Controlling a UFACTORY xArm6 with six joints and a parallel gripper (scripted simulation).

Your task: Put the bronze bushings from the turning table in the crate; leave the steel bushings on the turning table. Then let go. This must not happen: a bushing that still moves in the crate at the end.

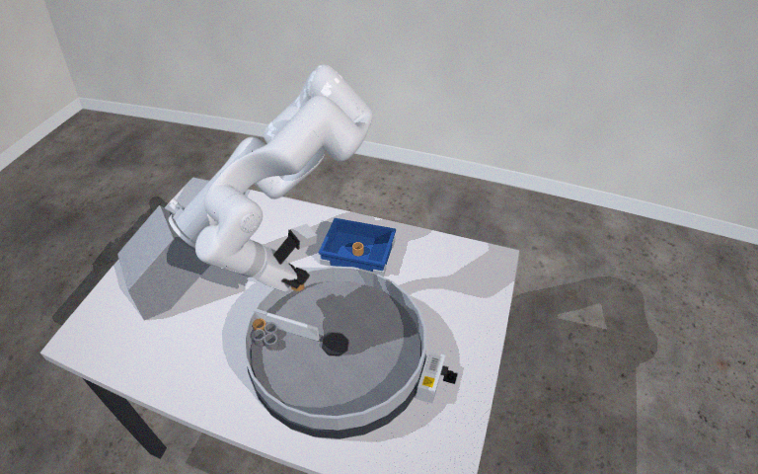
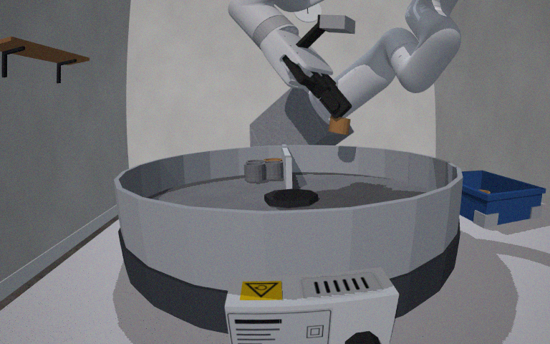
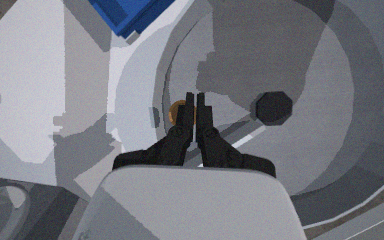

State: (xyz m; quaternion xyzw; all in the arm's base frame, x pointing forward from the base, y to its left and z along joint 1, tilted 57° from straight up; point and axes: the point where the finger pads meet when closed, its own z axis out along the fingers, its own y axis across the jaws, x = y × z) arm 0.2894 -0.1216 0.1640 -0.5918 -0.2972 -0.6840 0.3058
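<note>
My gripper (image 1: pixel 299 279) (image 2: pixel 339 115) (image 3: pixel 195 103) is shut on the wall of a bronze bushing (image 1: pixel 297 288) (image 2: pixel 339 126) (image 3: pixel 175 113), which hangs tilted under the fingertips. It is above the rim side of the turning table (image 1: pixel 335 391) (image 2: pixel 283 239) (image 3: pixel 320 165) nearest the arm's base. Another bronze bushing (image 1: pixel 258 323) (image 2: pixel 273 160) stands on the turning table, grouped with three steel bushings (image 1: pixel 270 338) (image 2: pixel 254 173) beside the white divider. In the exterior view they partly hide one another. One bronze bushing (image 1: pixel 358 250) (image 2: pixel 484 191) is in the blue crate (image 1: pixel 341 259) (image 2: pixel 515 207) (image 3: pixel 122 26).
The white divider (image 1: pixel 290 324) (image 2: pixel 287 168) runs from the turning table's wall to its dark hub (image 1: pixel 335 344) (image 2: pixel 291 198) (image 3: pixel 274 108). A raised wall rings the turning table. A control box (image 1: pixel 431 378) (image 2: pixel 308 304) is on its outer side. The crate stands just outside the wall.
</note>
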